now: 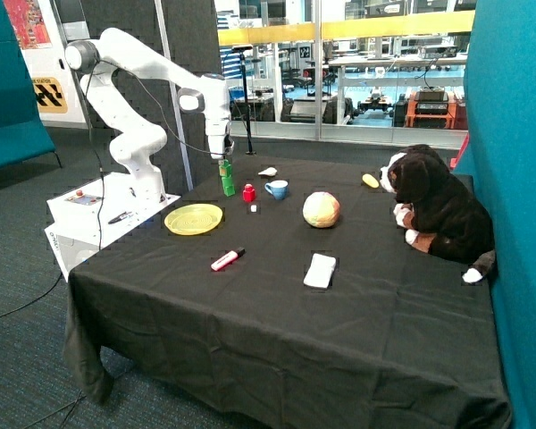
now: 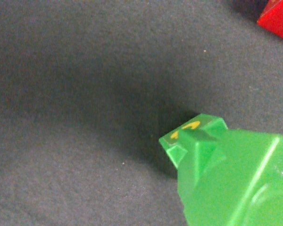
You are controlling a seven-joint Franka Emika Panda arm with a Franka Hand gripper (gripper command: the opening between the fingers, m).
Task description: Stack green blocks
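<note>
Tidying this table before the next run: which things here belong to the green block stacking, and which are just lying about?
Job: stack of bright green plastic studded blocks; end effector just above it.

Lying about: small red plastic block, blue cup, yellow round plate, red-and-white marker, plush dog, pale round ball, white flat case.

Bright green blocks (image 1: pixel 226 178) stacked on a black tablecloth (image 1: pixel 277 313); the lowest green block carries a yellow mark (image 2: pixel 190 126) on its top face. Red block (image 1: pixel 248 192) beside a blue cup (image 1: pixel 277 189). Plate (image 1: pixel 194 218) yellow. Ball (image 1: pixel 322 209) pale yellow and orange. Marker (image 1: pixel 227 259) red and white. Plush dog (image 1: pixel 438 207) black, white and brown. Robot arm (image 1: pixel 152 80) white.
</note>
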